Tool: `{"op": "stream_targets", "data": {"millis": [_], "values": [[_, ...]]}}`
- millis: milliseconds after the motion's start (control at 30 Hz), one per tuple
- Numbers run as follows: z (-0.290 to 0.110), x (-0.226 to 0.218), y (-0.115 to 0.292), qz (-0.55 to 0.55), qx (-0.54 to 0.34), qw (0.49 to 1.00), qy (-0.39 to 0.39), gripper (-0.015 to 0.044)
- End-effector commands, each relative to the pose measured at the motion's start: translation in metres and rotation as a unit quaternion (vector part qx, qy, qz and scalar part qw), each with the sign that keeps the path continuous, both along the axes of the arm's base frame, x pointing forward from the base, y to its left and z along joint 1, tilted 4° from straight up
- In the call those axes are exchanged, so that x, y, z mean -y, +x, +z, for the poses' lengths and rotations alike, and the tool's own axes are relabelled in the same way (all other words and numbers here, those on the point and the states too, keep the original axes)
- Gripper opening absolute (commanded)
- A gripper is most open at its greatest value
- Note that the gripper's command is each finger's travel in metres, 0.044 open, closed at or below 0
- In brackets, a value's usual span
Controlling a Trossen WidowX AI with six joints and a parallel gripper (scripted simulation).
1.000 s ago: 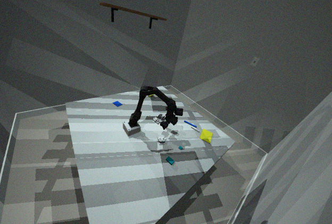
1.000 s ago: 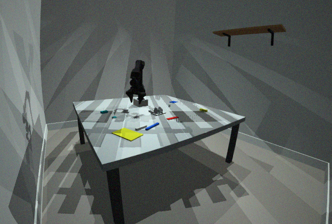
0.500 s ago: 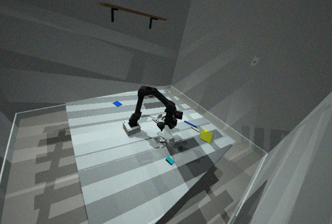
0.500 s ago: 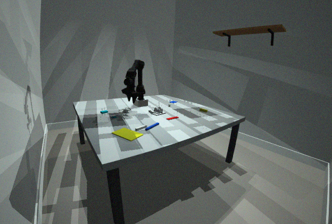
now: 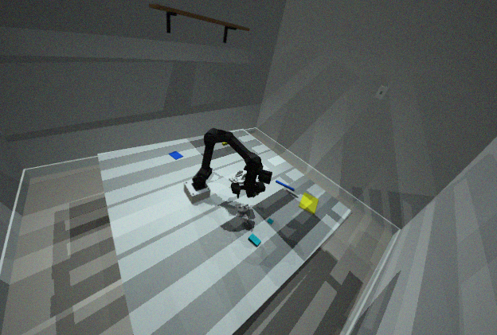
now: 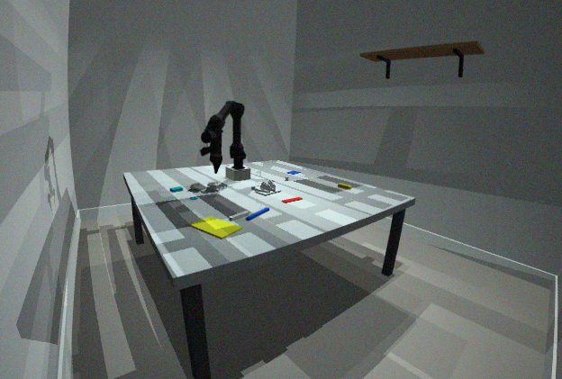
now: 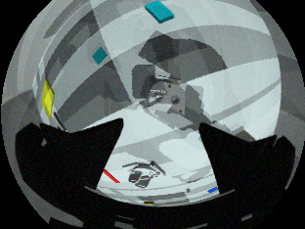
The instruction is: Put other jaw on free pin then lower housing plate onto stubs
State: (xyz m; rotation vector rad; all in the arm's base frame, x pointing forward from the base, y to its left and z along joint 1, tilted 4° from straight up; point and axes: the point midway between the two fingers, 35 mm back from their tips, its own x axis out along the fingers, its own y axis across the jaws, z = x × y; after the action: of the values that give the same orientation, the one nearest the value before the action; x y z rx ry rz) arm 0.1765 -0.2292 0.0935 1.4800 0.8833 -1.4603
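Note:
My gripper (image 5: 248, 195) (image 6: 216, 171) (image 7: 161, 124) is open and empty, pointing down well above the table. Below it lies a grey plate with small holes (image 5: 243, 211) (image 7: 168, 104), which looks like the housing plate; it lies in the arm's shadow, ahead of the fingertips in the wrist view. The dark jaws (image 6: 267, 184) (image 7: 141, 177) sit together on their thin base, off to one side of the gripper, between the fingers' outlines low in the wrist view. The pins and gear teeth are too small to make out, so I cannot tell whether they mesh.
Two teal blocks (image 5: 254, 239) (image 5: 270, 220) lie near the plate. A blue rod (image 6: 258, 213), a silver rod (image 6: 238, 215), a yellow sheet (image 6: 216, 227) and a red bar (image 6: 292, 200) lie beyond the jaws. A yellow block (image 6: 344, 185) and a blue square (image 6: 294, 172) lie farther off.

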Motion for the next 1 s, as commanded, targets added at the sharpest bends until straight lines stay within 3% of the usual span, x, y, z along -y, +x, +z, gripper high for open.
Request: {"op": "stream_targets", "data": {"millis": [0, 233, 400, 967], "values": [[0.001, 0.003, -0.010, -0.053, 0.004, 0.999, 0.005, 0.0440], [-0.001, 0.004, -0.011, -0.062, 0.005, 0.998, 0.006, 0.0440], [-0.039, 0.007, -0.009, -0.062, 0.005, 0.998, 0.006, 0.0440], [-0.053, 0.008, -0.008, -0.062, 0.005, 0.998, 0.006, 0.0440]]}}
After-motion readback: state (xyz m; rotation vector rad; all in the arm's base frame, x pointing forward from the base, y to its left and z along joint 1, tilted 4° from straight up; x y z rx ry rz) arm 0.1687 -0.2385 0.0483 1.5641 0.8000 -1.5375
